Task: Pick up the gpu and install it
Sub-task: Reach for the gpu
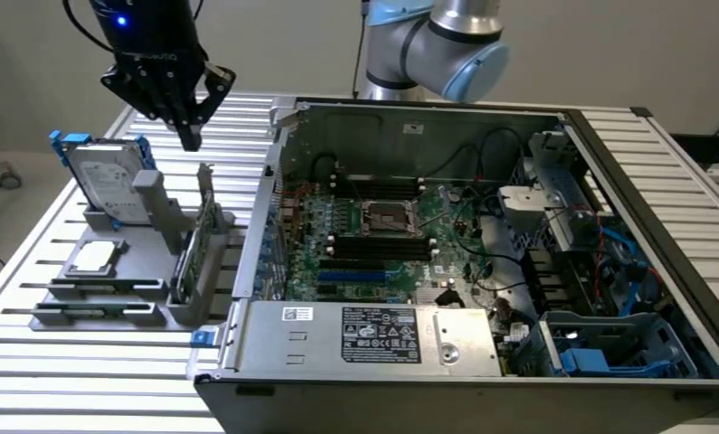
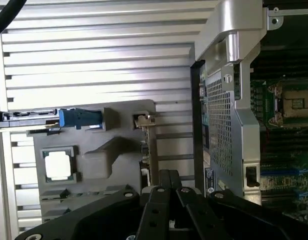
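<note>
Surface: a slatted aluminium table (image 1: 94, 380) against a plain pale wall. An open computer case (image 1: 480, 362) takes up the table's middle and the side toward the exterior view's right, its motherboard (image 1: 383, 235) exposed. A grey holder (image 1: 154, 303) sits between the case and the table edge at the exterior view's left.

Holder contents: the gpu (image 1: 197, 244) stands upright on its long edge in a slot on the side nearest the case, just beside the case wall but apart from it. A hard drive (image 1: 103, 185) with a blue frame leans at the holder's far end. A processor chip (image 1: 94, 257) lies flat in its pocket.

Arm: the joints (image 1: 456, 45) rise behind the case at the table's far edge. The gripper (image 1: 192, 140) points down above the far end of the gpu, clear of it. Its fingers are closed together to a point and hold nothing.

Clearance: open air lies between fingertips and card. The case wall is close on one side of the card and the holder's upright post (image 1: 154, 203) on the other.
</note>
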### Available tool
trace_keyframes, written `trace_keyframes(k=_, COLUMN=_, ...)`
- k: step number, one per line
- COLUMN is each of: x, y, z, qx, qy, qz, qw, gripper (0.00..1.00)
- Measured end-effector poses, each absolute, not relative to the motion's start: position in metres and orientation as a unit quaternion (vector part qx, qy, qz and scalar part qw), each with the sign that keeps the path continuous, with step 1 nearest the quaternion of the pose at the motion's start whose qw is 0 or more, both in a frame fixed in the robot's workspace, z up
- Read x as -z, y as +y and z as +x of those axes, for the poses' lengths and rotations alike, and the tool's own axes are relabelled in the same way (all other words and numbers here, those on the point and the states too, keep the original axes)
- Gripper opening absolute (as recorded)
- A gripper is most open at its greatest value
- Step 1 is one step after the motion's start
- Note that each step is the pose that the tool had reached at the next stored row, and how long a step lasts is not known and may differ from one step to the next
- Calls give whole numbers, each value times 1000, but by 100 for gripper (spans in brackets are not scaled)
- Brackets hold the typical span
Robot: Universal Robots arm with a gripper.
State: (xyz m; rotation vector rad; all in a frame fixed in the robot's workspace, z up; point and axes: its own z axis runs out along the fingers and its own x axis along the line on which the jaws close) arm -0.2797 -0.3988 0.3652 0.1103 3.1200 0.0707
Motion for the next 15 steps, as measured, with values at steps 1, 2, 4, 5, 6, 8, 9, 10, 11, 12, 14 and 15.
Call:
trace_keyframes(k=1, x=-364, y=-399, z=-284, qx=-22, qy=999, qz=35, qw=9, gripper=11)
trace_keyframes(k=2, x=-364, y=-399, z=-287, qx=-21, qy=999, qz=35, qw=9, gripper=11)
trace_keyframes(k=4, x=-363, y=-399, z=-290, qx=-18, qy=999, qz=31, qw=9, gripper=11)
trace_keyframes(k=5, x=-363, y=-399, z=-290, qx=-14, qy=999, qz=28, qw=8, gripper=11)
trace_keyframes(k=6, x=-363, y=-399, z=-290, qx=-8, qy=1000, qz=23, qw=7, gripper=11)
trace_keyframes(k=8, x=-363, y=-399, z=-290, qx=4, qy=1000, qz=15, qw=4, gripper=11)
trace_keyframes(k=9, x=-363, y=-399, z=-291, qx=9, qy=1000, qz=11, qw=3, gripper=11)
trace_keyframes(k=10, x=-363, y=-399, z=-291, qx=13, qy=1000, qz=7, qw=3, gripper=11)
trace_keyframes(k=11, x=-363, y=-399, z=-291, qx=17, qy=1000, qz=3, qw=2, gripper=11)
trace_keyframes(k=12, x=-363, y=-399, z=-291, qx=18, qy=1000, qz=-2, qw=1, gripper=11)
trace_keyframes(k=14, x=-363, y=-399, z=-292, qx=19, qy=1000, qz=-4, qw=1, gripper=11)
trace_keyframes(k=15, x=-363, y=-399, z=-292, qx=19, qy=1000, qz=-4, qw=1, gripper=11)
